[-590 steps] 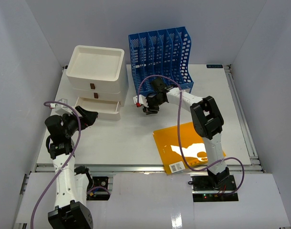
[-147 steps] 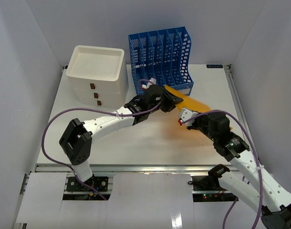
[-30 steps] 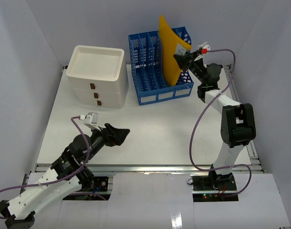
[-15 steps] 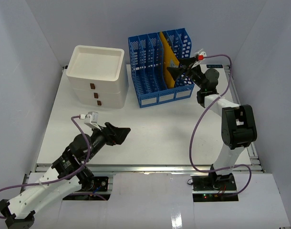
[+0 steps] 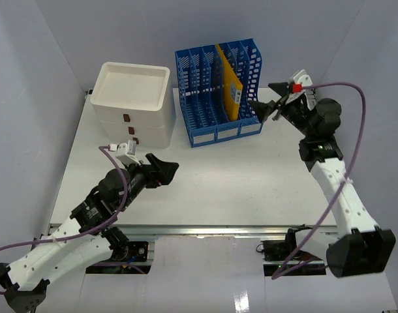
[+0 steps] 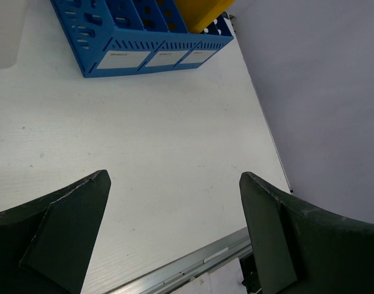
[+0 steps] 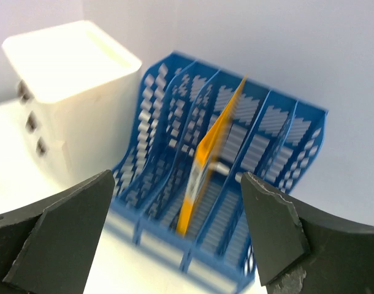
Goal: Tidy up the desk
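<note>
The desk lies flat beneath both arms and carries a white drawer unit and a blue file rack along its far edge. A yellow folder stands on edge in a middle slot of that rack, with its long axis rising and leaning slightly back. The right arm is the nearer one: its jaws are spread and hold nothing, raised just beside the rack's right end, and the folder lies ahead of them and to their left. The left arm hovers over the near left part of the desk with its jaws spread wide and empty, well apart from the rack. Judgement: any adjustment to the folder falls to the right arm. The folder's lower part is hidden by the dividers, the right wrist view is blurred, and the exact slot cannot be confirmed.
</note>
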`<action>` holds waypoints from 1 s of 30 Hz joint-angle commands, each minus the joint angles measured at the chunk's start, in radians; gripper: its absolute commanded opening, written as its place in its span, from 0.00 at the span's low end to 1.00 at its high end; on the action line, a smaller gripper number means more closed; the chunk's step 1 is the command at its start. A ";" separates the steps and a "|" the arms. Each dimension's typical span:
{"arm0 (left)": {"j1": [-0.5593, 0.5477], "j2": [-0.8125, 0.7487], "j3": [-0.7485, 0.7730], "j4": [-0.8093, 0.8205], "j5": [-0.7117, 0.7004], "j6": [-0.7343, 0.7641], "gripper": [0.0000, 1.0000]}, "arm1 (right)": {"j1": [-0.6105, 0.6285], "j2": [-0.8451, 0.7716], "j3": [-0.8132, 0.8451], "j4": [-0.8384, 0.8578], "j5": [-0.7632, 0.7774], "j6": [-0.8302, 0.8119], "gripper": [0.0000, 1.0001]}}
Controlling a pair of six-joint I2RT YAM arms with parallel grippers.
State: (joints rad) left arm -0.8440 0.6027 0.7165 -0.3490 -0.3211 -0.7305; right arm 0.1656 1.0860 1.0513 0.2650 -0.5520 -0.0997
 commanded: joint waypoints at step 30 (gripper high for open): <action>0.005 -0.053 0.000 0.016 0.343 0.203 0.98 | -0.044 -0.468 -0.388 -0.626 0.319 -0.012 0.90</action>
State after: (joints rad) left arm -0.8421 0.5574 0.7388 -0.3050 0.0231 -0.5381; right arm 0.1243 0.6344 0.6636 -0.3939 -0.2970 -0.1294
